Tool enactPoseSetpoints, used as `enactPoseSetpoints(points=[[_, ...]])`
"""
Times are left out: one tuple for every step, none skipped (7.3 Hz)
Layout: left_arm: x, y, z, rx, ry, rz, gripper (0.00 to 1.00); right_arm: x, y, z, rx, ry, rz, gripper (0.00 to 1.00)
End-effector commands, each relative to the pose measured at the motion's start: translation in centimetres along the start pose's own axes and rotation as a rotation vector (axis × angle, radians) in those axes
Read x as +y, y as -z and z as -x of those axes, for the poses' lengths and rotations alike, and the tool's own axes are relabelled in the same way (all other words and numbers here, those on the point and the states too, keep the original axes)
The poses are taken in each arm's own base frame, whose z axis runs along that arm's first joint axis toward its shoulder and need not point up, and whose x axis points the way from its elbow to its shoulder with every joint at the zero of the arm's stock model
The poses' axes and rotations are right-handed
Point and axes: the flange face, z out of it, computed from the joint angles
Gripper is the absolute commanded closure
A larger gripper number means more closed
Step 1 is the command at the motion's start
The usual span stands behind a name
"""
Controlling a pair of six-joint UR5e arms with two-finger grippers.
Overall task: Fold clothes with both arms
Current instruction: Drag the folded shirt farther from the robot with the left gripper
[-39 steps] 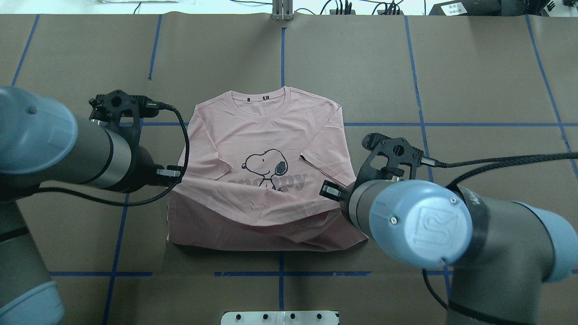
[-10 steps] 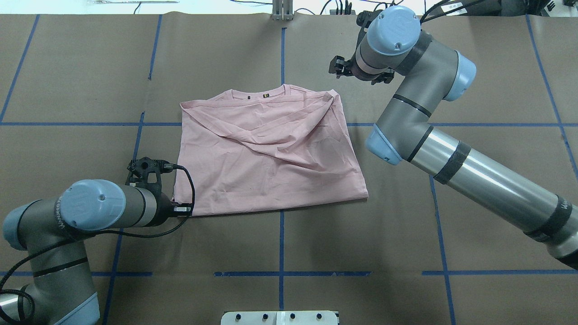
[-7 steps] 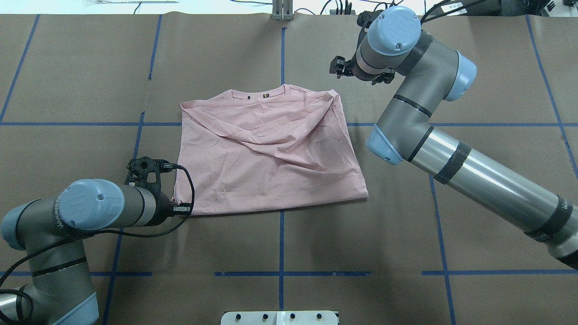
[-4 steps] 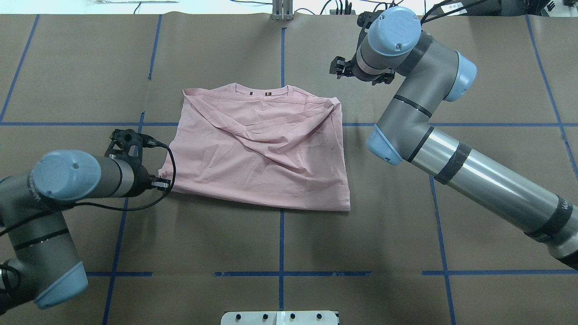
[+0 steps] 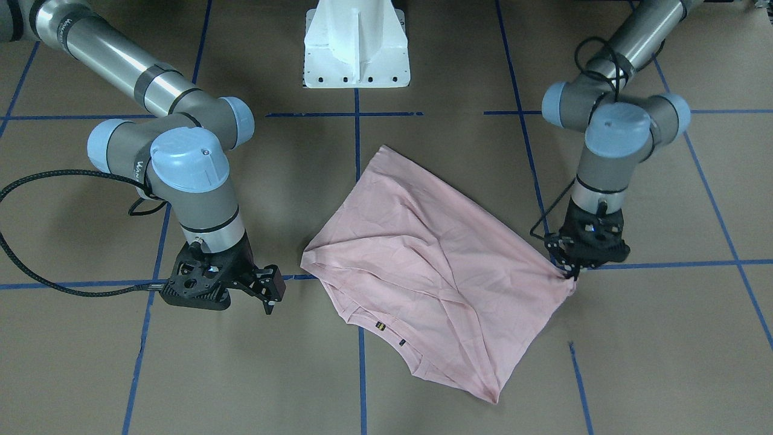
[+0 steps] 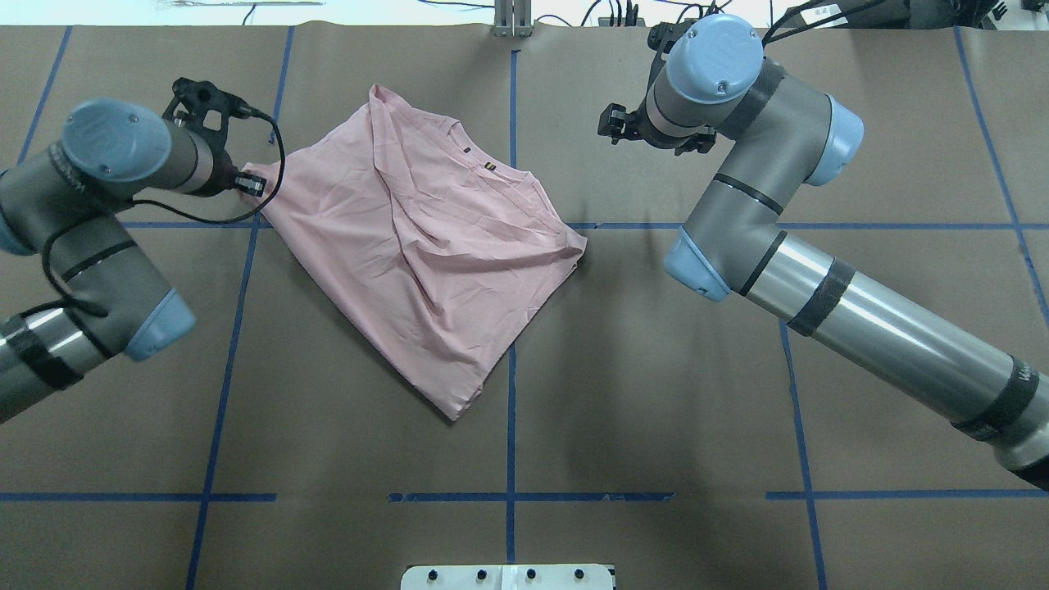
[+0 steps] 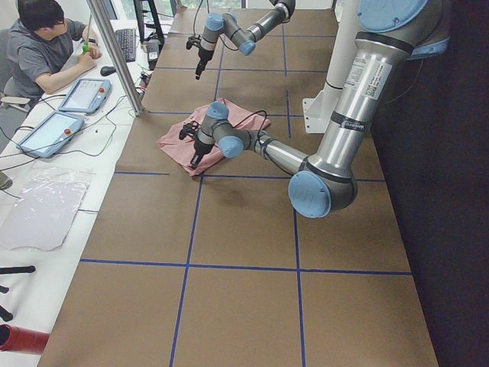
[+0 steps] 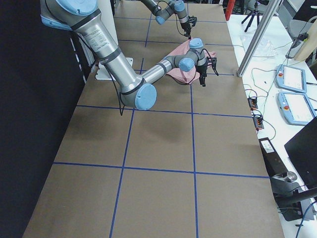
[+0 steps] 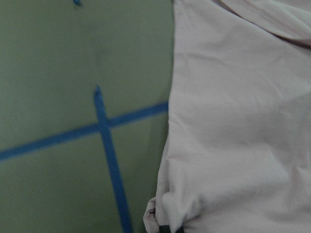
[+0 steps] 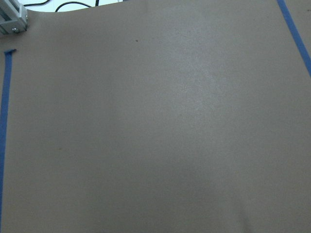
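Overhead exterior view: the pale pink T-shirt (image 6: 426, 254) lies folded and turned askew on the brown paper-covered table (image 6: 737, 369), one corner pointing toward the robot and the ribbed collar (image 6: 492, 168) toward the far edge; its print does not show. The left gripper (image 6: 254, 187) is at the shirt's left corner, low to the table, and is clamped on a bunched pinch of fabric; the left wrist camera shows that fabric (image 9: 233, 136) gathered at the fingertips beside a blue tape line (image 9: 109, 155). The right gripper (image 6: 613, 127) hovers well apart from the shirt, past its far right side, holding nothing; its jaws are wide open. Its wrist camera sees only bare paper.
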Motion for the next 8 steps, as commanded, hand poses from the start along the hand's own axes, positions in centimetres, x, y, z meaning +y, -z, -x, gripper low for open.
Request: enactPoseSetpoints(points=[[-11.4, -5.8, 3.0, -0.092, -0.026, -0.078, 1.00, 0.0, 0.2, 0.3, -0.006, 0.000, 0.000, 0.00], [-13.9, -6.9, 2.6, -0.117, -0.022, -0.083, 1.00, 0.1, 0.9, 0.7, -0.020, -0.002, -0.003, 0.00], [-13.9, -6.7, 3.3, -0.106, -0.020, -0.105, 1.00, 0.3, 1.7, 1.1, -0.036, -0.001, -0.008, 0.00], [-12.2, -7.4, 4.5, -0.100, -0.022, -0.108, 0.01, 0.6, 2.0, 1.5, -0.044, -0.005, -0.007, 0.00], [-12.3, -6.2, 5.8, -0.073, -0.018, -0.133, 0.00, 1.4, 2.0, 2.6, -0.057, -0.019, 0.001, 0.00], [-13.4, -4.2, 8.1, 0.019, -0.025, -0.099, 0.00, 2.8, 2.3, 4.8, -0.072, -0.118, 0.014, 0.03], [-12.4, -2.8, 8.8, 0.045, -0.044, -0.112, 0.00, 4.0, 2.5, 7.5, -0.088, -0.159, 0.032, 0.12], [-11.1, -1.1, 9.0, 0.062, -0.049, -0.137, 0.00, 5.8, 2.5, 9.4, -0.097, -0.199, 0.053, 0.27]])
